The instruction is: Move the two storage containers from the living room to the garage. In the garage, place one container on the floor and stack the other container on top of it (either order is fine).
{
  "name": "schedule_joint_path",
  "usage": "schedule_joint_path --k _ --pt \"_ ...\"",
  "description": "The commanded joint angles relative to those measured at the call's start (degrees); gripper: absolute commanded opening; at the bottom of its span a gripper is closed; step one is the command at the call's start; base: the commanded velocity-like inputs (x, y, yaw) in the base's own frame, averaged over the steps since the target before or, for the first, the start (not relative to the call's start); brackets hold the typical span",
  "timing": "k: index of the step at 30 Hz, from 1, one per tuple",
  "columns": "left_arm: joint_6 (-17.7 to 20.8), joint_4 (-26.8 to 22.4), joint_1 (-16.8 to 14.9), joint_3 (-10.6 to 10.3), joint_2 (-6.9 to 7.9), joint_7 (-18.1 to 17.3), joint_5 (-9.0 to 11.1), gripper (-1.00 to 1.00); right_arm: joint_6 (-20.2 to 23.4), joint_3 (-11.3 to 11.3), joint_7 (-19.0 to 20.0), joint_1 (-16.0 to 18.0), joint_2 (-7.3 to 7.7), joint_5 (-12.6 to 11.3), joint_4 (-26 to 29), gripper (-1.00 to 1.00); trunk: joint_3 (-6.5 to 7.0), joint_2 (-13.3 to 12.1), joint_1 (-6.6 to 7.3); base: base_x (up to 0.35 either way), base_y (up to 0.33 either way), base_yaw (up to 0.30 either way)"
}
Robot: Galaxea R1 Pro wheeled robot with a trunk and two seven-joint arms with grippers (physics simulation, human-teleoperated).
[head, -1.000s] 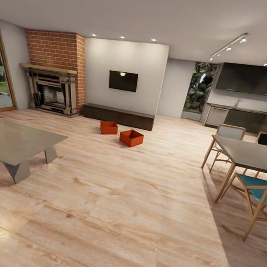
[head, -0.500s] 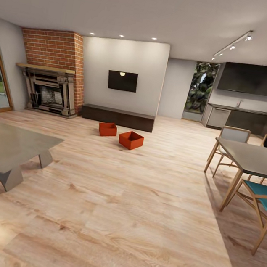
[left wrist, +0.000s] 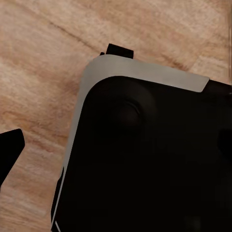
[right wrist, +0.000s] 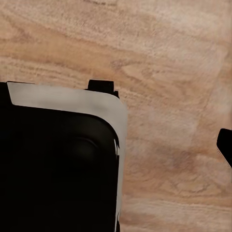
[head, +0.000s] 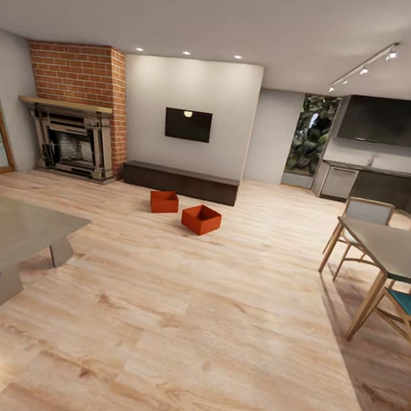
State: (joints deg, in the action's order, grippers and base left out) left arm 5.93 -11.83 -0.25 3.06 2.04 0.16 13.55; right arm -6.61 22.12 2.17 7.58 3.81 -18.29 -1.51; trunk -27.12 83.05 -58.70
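Jaws of either arm: we cannot tell their state, as each wrist view shows a dark robot body over plank floor. We see two orange-red open bins (head: 164, 202) (head: 201, 219) on the living room floor (head: 213, 337), near a dark low cabinet (head: 180, 182).

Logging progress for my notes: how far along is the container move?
Nothing is done yet: both orange-red open box bins sit on the light wood plank floor near the dark low bench. Neither is held. Fetching, carrying and stacking both all remain.
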Motion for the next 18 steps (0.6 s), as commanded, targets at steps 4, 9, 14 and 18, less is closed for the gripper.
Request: schedule_joint_path --k 4,9,14,18 --pt "0.4 -0.13 0.02 0.32 -0.02 0.02 0.25 1.0 -0.36 0.4 0.21 0.07 -0.24 -0.58 -0.16 1.0 -0.06 0.03 -0.03 0.322 0.0 0.0" --pt "0.4 -0.12 0.05 0.31 -0.02 0.02 0.25 1.0 -0.34 0.32 0.22 0.07 -0.36 -0.9 -0.16 1.0 -0.06 0.03 -0.03 0.322 0.0 0.0" --pt "0.4 -0.11 0.06 0.3 -0.02 0.02 0.25 1.0 -0.4 0.3 0.21 0.07 -0.38 -0.95 -0.12 1.0 -0.06 0.03 -0.03 0.322 0.0 0.02" --pt "0.4 -0.06 0.03 0.29 -0.02 0.02 0.25 1.0 -0.47 0.26 0.2 0.07 -0.38 -0.95 -0.06 1.0 -0.06 0.03 -0.03 0.322 0.0 0.162"
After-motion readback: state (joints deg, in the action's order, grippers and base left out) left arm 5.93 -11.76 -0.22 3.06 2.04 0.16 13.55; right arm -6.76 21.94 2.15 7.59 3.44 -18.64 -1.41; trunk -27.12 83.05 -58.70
